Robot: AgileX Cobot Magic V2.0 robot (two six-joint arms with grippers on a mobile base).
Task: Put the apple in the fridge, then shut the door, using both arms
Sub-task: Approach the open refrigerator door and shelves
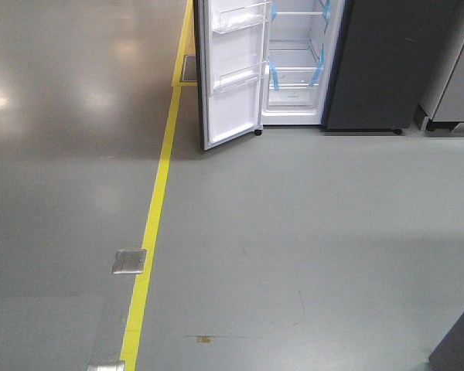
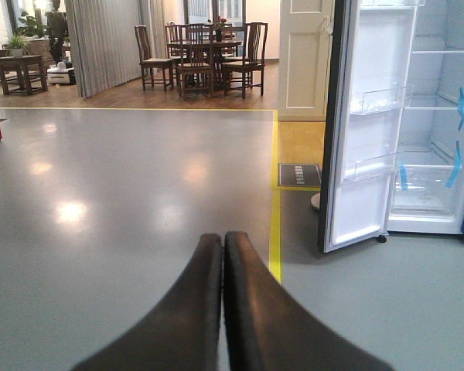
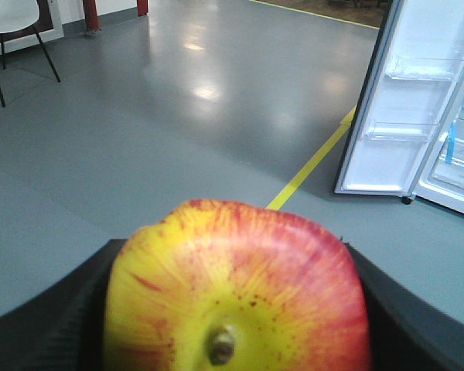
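A red and yellow apple (image 3: 236, 290) fills the bottom of the right wrist view, stem end towards the camera, with my right gripper (image 3: 236, 309) shut on it from both sides. The fridge (image 1: 301, 62) stands far ahead, its white inside and blue-taped shelves showing. Its door (image 1: 232, 69) hangs wide open to the left, clear bins facing out. The door (image 2: 367, 124) and fridge (image 2: 437, 116) show at the right of the left wrist view. My left gripper (image 2: 223, 239) is shut with nothing in it, well short of the fridge. Neither arm shows in the front view.
A yellow floor line (image 1: 156, 201) runs from the near floor up to the door's left side. Metal floor plates (image 1: 129, 261) lie beside it. A grey cabinet (image 1: 452, 69) stands right of the fridge. Wooden chairs and a table (image 2: 205, 54) are far off.
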